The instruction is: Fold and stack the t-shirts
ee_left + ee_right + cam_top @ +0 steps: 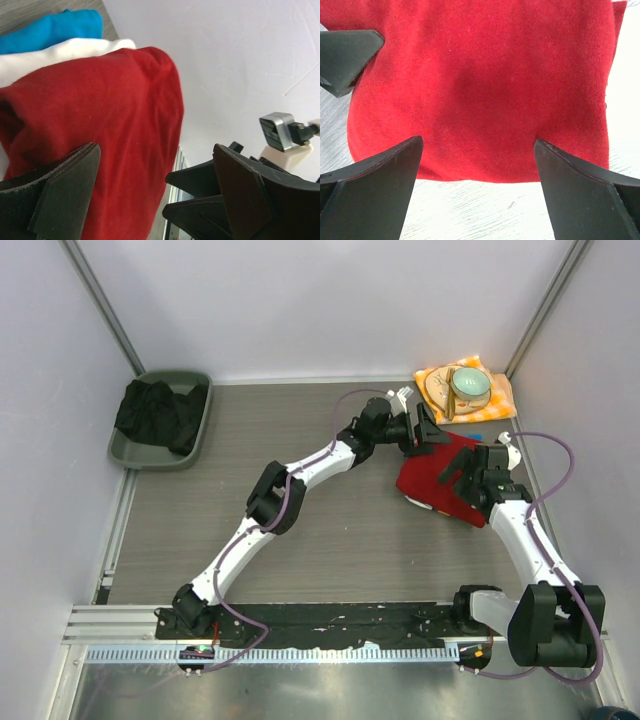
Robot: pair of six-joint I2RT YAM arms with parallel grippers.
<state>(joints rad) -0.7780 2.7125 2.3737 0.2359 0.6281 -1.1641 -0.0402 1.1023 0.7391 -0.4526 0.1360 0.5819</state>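
The folded red t-shirt (440, 478) lies at the right of the table, and a white edge of the other t-shirt (414, 502) peeks out under its near left corner. My left gripper (428, 430) hangs open at the red shirt's far edge. My right gripper (455, 473) is open over the shirt's right side. In the left wrist view the red shirt (105, 125) lies on white cloth (45, 57) with blue cloth (55, 27) behind it, and the left gripper (155, 185) holds nothing. In the right wrist view the red shirt (480, 85) fills the frame above my open right gripper (477, 172).
A grey-green tray (197, 445) holding dark cloth (158, 412) sits at the back left corner. An orange-yellow cloth (500, 405) with a bowl (468, 387) lies at the back right, just beyond the left gripper. Walls close the table on three sides.
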